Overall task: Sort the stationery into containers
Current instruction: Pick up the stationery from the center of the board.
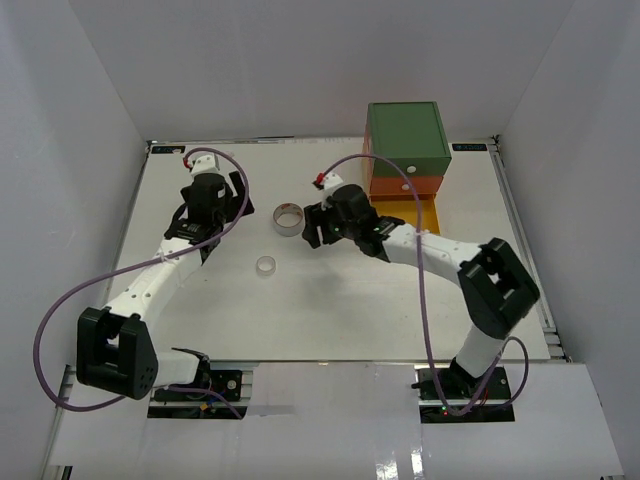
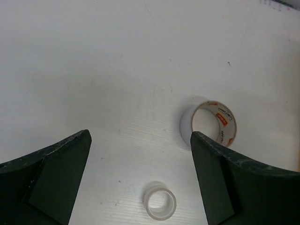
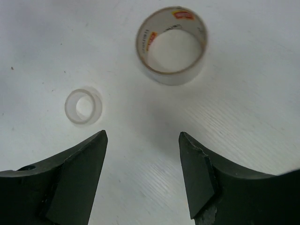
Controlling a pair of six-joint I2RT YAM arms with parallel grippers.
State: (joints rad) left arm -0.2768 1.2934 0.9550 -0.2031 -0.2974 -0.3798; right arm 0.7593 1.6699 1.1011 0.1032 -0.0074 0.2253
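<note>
Left gripper (image 2: pixel 140 138): jaws wide, nothing between them, touching nothing. It hangs over bare table (image 1: pixel 330 310), well apart from both rolls, at 9 o'clock of the big roll (image 1: pixel 289 219) in the top view. Right gripper (image 3: pixel 143 136): jaws partly open, narrower than the left, empty. It sits just beside the big roll at its 3 o'clock, no contact visible. Fingers (image 3: pixel 77 180) are matte black wedges with scuffed, chipped edges. The big roll is a wide ring, greyish and translucent, with a red-orange label printed inside the core; it lies flat, hole up, near table centre. The small roll (image 1: pixel 266 266) is a thin, clear-whitish ring, also flat, at 7 o'clock of the big one and apart from it. In the right wrist view the big roll is at 1 o'clock of the jaw gap and the small one at 10 o'clock. The table is white with a faint linear grain and a few specks. The drawer unit (image 1: pixel 405 135) is boxy, at 2 o'clock of the table: green drawer on top, orange drawer (image 1: pixel 392 186) under it, each with a round white knob. The yellow drawer (image 1: pixel 425 212) sticks out at the bottom, partly behind the right arm.
</note>
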